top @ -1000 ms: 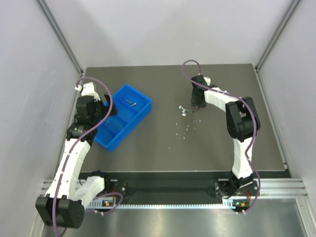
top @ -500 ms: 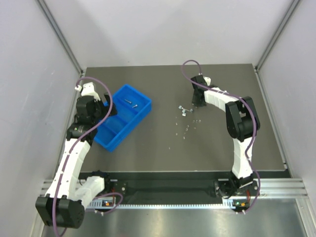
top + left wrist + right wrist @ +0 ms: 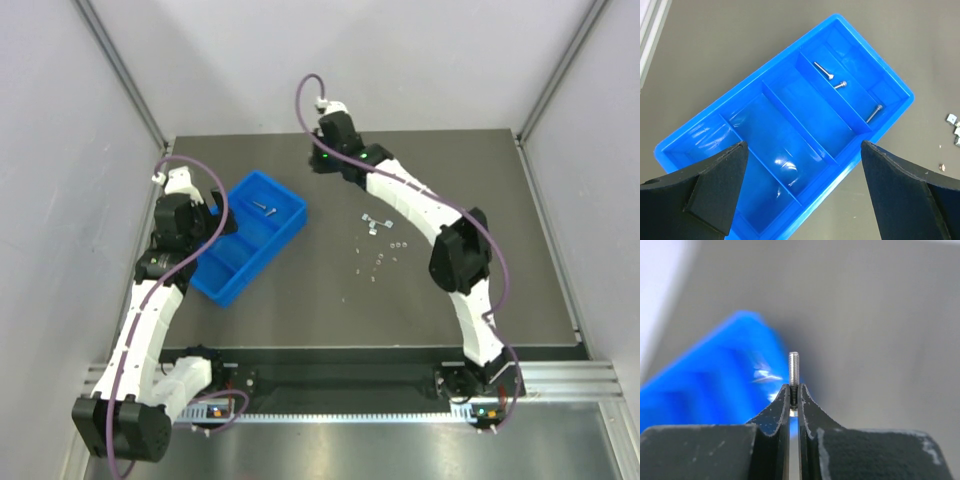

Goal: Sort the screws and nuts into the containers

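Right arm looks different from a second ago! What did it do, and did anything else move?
The right arm lifted away from the loose nuts and swung left toward the far end of the blue tray. Its right claw is shut on one screw. The left claw stays open over the tray. The tray, its three screws and the nuts have not moved.

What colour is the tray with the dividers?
The tray is bright blue, clearest in the left wrist view.

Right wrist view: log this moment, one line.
right end effector: shut on slender silver screw | left end effector: open above blue plastic tray
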`<state>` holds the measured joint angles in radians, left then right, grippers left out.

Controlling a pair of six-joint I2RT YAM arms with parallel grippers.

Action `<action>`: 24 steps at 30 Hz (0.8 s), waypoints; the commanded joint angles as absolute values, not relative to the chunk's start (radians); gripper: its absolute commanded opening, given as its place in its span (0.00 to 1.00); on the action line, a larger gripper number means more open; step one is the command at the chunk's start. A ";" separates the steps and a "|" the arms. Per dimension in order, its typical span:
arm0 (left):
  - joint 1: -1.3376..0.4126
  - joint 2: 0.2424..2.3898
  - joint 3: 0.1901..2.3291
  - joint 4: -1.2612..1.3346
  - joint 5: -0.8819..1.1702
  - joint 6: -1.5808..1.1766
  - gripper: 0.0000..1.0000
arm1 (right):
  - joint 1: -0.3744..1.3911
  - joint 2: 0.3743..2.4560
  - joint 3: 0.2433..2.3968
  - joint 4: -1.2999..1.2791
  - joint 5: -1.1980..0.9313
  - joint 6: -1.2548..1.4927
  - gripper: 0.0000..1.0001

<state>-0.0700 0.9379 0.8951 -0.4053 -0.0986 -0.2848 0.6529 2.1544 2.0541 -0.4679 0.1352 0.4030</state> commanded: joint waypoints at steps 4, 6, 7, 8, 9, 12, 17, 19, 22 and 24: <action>-0.066 0.925 0.894 -0.391 -0.118 -0.278 0.99 | 0.759 2.325 2.292 -0.448 0.022 0.339 0.00; -0.067 0.922 0.893 -0.391 -0.117 -0.278 0.99 | 0.767 2.341 2.290 -0.411 0.003 0.324 0.00; -0.067 0.922 0.893 -0.391 -0.117 -0.278 0.99 | 0.773 2.353 2.295 -0.405 0.006 0.318 0.00; -0.067 0.920 0.891 -0.390 -0.112 -0.279 0.99 | 0.776 2.362 2.296 -0.400 0.008 0.313 0.00; -0.067 0.922 0.891 -0.391 -0.109 -0.278 0.99 | 0.779 2.367 2.299 -0.402 0.006 0.307 0.00; -0.067 0.925 0.893 -0.391 -0.106 -0.278 0.99 | 0.793 2.384 2.301 -0.410 0.020 0.285 0.00; -0.067 0.922 0.891 -0.391 -0.112 -0.276 0.99 | 0.805 2.413 2.322 -0.431 0.008 0.262 0.19; -0.067 0.920 0.891 -0.391 -0.117 -0.278 0.99 | 0.804 2.399 2.333 -0.442 0.003 0.256 0.35; -0.067 0.925 0.891 -0.393 -0.114 -0.278 0.99 | 0.801 2.352 2.330 -0.465 0.005 0.241 0.57; -0.067 0.928 0.893 -0.391 -0.112 -0.276 0.99 | 0.792 2.315 2.316 -0.466 -0.024 0.244 0.62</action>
